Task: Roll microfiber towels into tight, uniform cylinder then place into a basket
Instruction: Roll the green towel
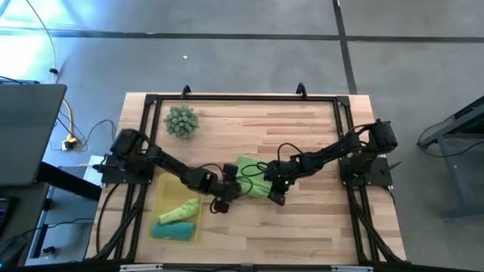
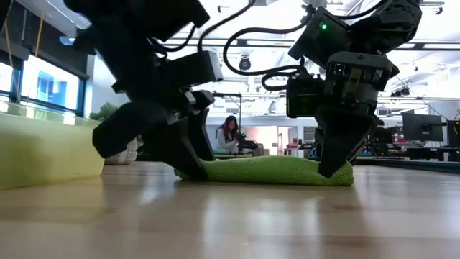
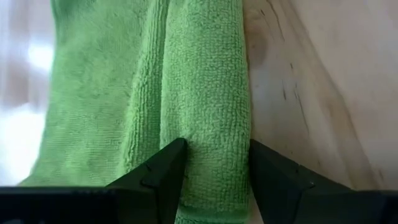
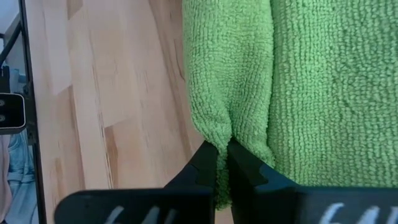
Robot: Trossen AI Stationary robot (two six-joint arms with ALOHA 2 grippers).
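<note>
**Both pincers on one lime towel**

One lime green towel (image 1: 249,175) lies mid-worktop, its rolled fold running roughly left to right. The left pincer (image 3: 214,168) straddles that fold, partly open; the right pincer (image 4: 222,158) pinches its edge shut. Two rolled towels, lime (image 1: 180,210) and teal (image 1: 174,231), sit in the yellow basket (image 1: 162,189) near the front-left corner.

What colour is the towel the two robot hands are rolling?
Lime green; the soft lime-green microfiber towel shows best in the left wrist view.

Lime towel (image 1: 251,178) on pale wood table (image 1: 302,234); yellow basket (image 1: 163,198); teal towel (image 1: 172,231); black claws.
</note>
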